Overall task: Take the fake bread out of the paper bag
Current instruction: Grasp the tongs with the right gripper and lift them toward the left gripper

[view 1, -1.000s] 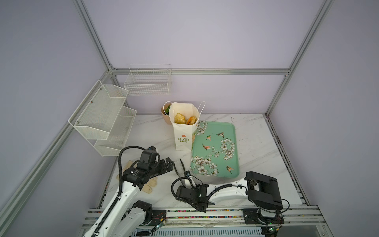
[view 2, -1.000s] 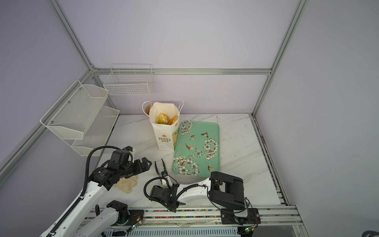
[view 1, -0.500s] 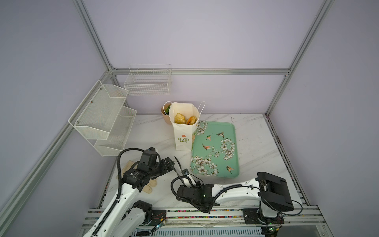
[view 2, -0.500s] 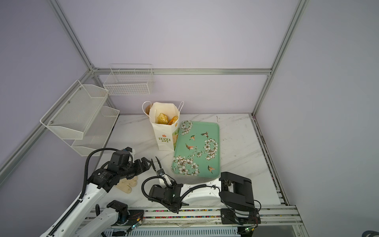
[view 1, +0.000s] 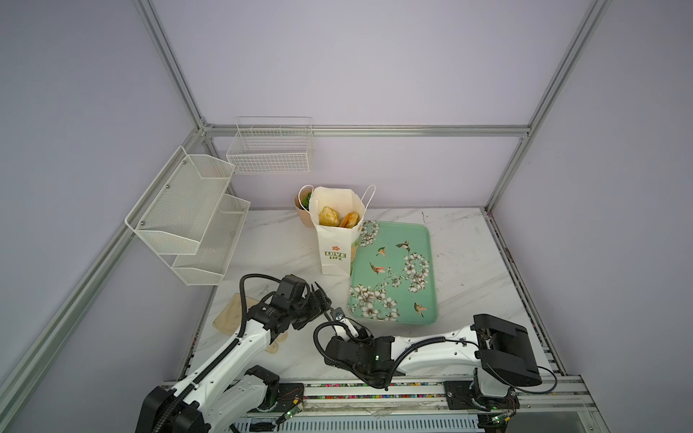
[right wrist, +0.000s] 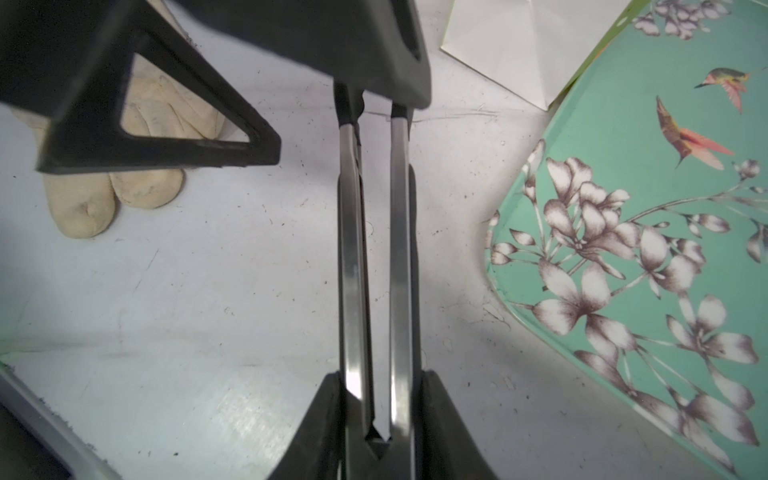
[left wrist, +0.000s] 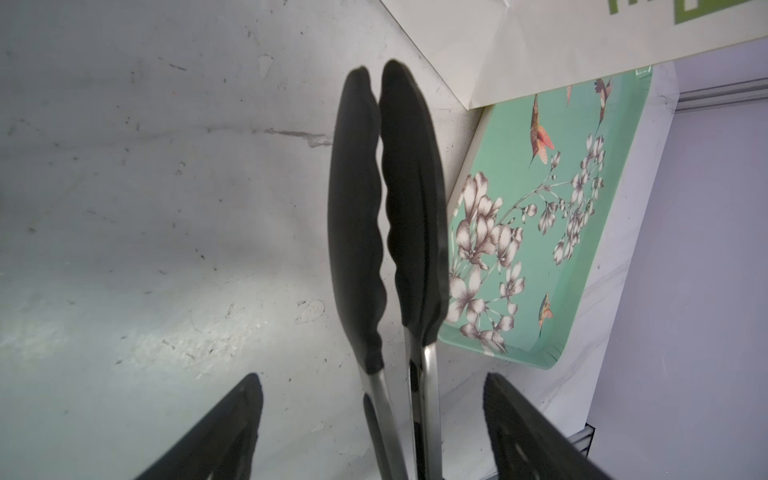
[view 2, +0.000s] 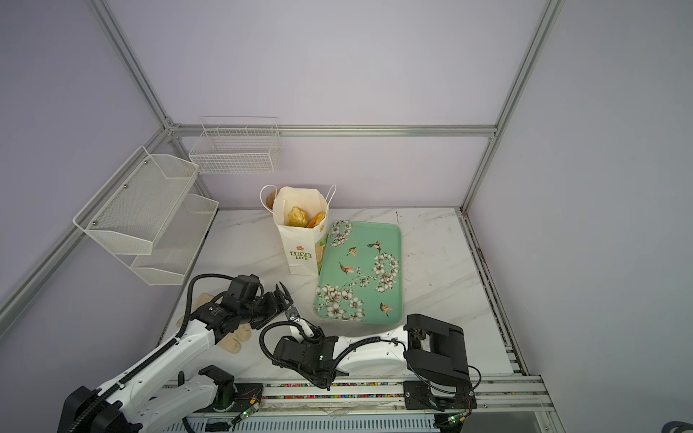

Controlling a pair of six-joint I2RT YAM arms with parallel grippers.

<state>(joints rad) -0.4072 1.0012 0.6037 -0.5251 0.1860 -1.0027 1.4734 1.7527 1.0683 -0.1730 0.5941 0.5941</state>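
The white paper bag [view 1: 335, 240] [view 2: 301, 245] stands upright at the back, left of the tray. Two pieces of golden fake bread [view 1: 329, 216] [view 2: 297, 217] show in its open top. Black-tipped steel tongs [left wrist: 386, 199] [right wrist: 374, 249] lie low over the table in front of the bag. My right gripper [right wrist: 382, 376] [view 1: 347, 327] is shut on the tongs' hinge end. My left gripper [left wrist: 372, 376] [view 1: 318, 300] is open. Its fingers [left wrist: 232, 428] stand on either side of the tongs' steel arms, apart from them.
A green floral tray [view 1: 420, 240] lies right of the bag. A beige cloth mitt [view 1: 228, 315] [right wrist: 137, 183] lies under the left arm. A peach plant pot [view 1: 301, 210] stands behind the bag. A white mesh shelf [view 1: 187, 217] and a wire basket [view 1: 270, 150] hang on the walls.
My left gripper has moved right over the tongs and its jaws have narrowed around them. The right arm's rear links have swung right while its gripper keeps hold of the tongs.
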